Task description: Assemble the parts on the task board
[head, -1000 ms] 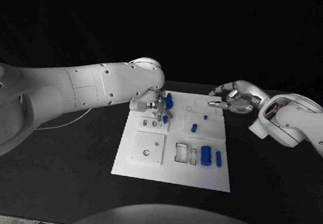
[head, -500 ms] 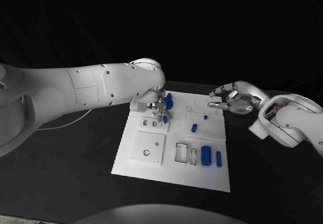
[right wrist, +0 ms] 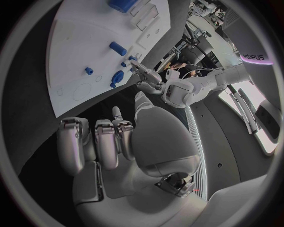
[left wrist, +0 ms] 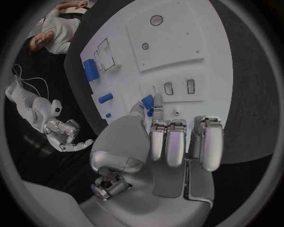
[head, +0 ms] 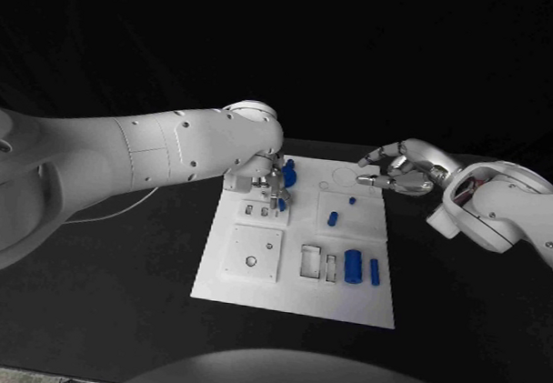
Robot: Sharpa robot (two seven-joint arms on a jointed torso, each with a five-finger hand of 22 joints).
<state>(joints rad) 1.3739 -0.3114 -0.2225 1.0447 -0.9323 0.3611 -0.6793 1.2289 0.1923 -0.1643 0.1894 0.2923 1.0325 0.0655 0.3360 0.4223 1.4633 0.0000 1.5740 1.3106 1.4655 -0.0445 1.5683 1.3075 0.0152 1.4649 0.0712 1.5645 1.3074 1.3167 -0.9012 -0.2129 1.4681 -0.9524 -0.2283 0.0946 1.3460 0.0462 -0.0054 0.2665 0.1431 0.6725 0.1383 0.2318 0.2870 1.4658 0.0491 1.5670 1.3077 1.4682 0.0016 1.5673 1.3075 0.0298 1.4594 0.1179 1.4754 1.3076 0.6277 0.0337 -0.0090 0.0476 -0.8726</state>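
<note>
The left hand [head: 265,179] is over the far left part of the white board [head: 255,281] on the black tabletop [head: 473,338], pinching a small blue part [head: 282,204] between thumb and fingertip just above the board. The right hand [head: 403,172] hovers beside the board's far right corner, fingers curled in and holding nothing. Other blue parts lie on the board: a short peg [head: 332,219] mid-board and a thick cylinder [head: 352,262] with a thin bar [head: 375,271] near its right edge.

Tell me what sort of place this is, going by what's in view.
Most likely a robotics lab or test bench. A white task board with cut-out slots and small blue parts lies on a black table, and two white arms work over it, the left hand and right hand near its far end.
</note>
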